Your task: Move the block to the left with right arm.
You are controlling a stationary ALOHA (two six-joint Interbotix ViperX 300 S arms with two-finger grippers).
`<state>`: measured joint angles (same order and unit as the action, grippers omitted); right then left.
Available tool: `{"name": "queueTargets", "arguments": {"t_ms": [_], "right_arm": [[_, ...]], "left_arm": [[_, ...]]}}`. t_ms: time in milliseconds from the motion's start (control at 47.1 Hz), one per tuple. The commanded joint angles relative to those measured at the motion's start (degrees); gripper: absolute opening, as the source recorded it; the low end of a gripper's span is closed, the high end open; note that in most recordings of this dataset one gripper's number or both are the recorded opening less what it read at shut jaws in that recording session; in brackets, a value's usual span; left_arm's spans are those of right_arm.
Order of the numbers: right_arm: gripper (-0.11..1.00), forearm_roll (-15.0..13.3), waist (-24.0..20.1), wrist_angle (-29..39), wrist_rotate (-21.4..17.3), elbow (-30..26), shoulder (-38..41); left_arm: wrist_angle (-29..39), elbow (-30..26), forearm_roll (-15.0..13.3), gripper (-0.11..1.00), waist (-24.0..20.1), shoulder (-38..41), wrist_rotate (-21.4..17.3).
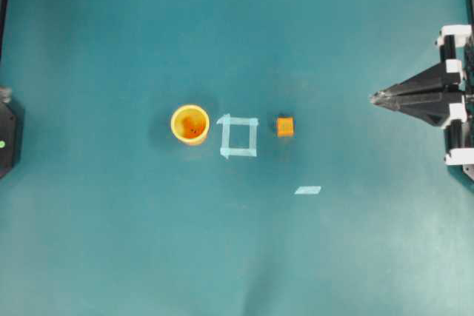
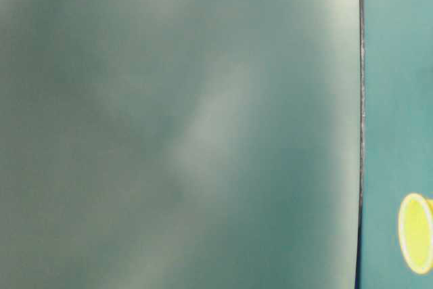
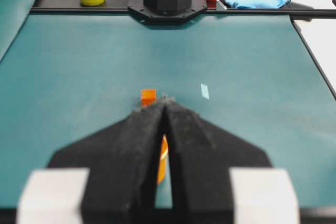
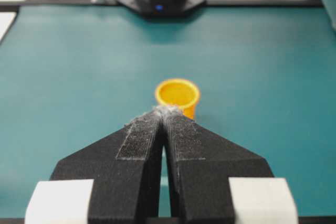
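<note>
So the block (image 1: 285, 126) sits on the teal table (image 1: 111, 242), just right of the tape square (image 1: 238, 136) in the overhead view, not touching it. The yellow cup (image 1: 190, 123) stands upright on the square's other side. A loose tape strip (image 1: 307, 190) lies nearer the front-right. The right gripper (image 1: 375, 97) hangs well apart from the block at the right edge, fingers pressed together on nothing. The left gripper (image 3: 165, 99) has its tips together too, holding nothing. No readable writing or labels anywhere.
</note>
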<state>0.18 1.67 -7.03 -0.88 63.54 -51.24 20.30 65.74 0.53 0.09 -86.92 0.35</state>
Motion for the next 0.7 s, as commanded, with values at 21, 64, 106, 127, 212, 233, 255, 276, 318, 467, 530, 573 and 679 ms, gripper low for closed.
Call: {"name": "queueTargets", "arguments": {"t_ms": [21, 64, 106, 127, 212, 233, 255, 276, 318, 467, 530, 573, 679], "right_arm": [[0.00, 0.3, 0.3, -0.2, -0.4, -2.4, 1.7], [0.00, 0.3, 0.3, -0.1, -0.6, -2.8, 2.5], [0.00, 0.3, 0.4, 0.0, -0.6, -3.1, 3.3], [0.00, 0.3, 0.4, 0.1, -0.7, -3.3, 3.9], [0.00, 0.5, 0.4, 0.1, -1.2, -3.9, 5.9], [0.00, 0.6, 0.4, 0.0, -1.5, -4.0, 6.6], [0.00, 0.7, 0.4, -0.2, -2.0, -4.2, 7.5], [0.00, 0.7, 0.4, -0.2, -2.4, -4.2, 8.1], [0.00, 0.7, 0.4, -0.4, -3.3, -4.7, 9.5], [0.04, 0.7, 0.6, -0.9, -6.9, -6.0, 14.6], [0.17, 0.7, 0.6, -0.5, -7.3, -6.8, 16.6], [0.28, 0.7, 0.8, -0.1, -7.4, -7.3, 18.4], [0.54, 0.7, 1.5, 1.6, -7.4, -8.8, 22.7]], "left_arm": [[4.0, -1.6, 0.2, 0.00, 0.1, -5.1, 0.0], [4.9, -1.4, 0.1, 0.00, 0.1, -6.6, 0.0], [5.7, -1.3, 0.2, 0.00, 0.1, -7.6, -0.1], [6.2, -1.3, 0.2, 0.00, 0.2, -8.1, -0.2], [8.3, -1.0, 0.2, 0.00, 0.2, -9.0, -0.1], [8.8, -1.0, 0.2, 0.00, 0.2, -9.0, -0.1], [9.3, -0.9, 0.2, 0.00, 0.1, -9.0, -0.1], [9.8, -0.9, 0.2, 0.00, 0.1, -9.0, -0.1], [10.5, -0.7, 0.2, 0.00, 0.2, -8.9, 0.0], [11.9, -0.8, 0.2, 0.00, 0.1, -9.1, 0.0], [12.6, -0.7, 0.2, 0.00, 0.2, -9.3, 0.0], [13.1, -0.7, 0.2, 0.00, 0.2, -9.5, 0.0], [14.2, -0.6, 0.1, 0.00, 0.1, -9.8, 0.0]]}}
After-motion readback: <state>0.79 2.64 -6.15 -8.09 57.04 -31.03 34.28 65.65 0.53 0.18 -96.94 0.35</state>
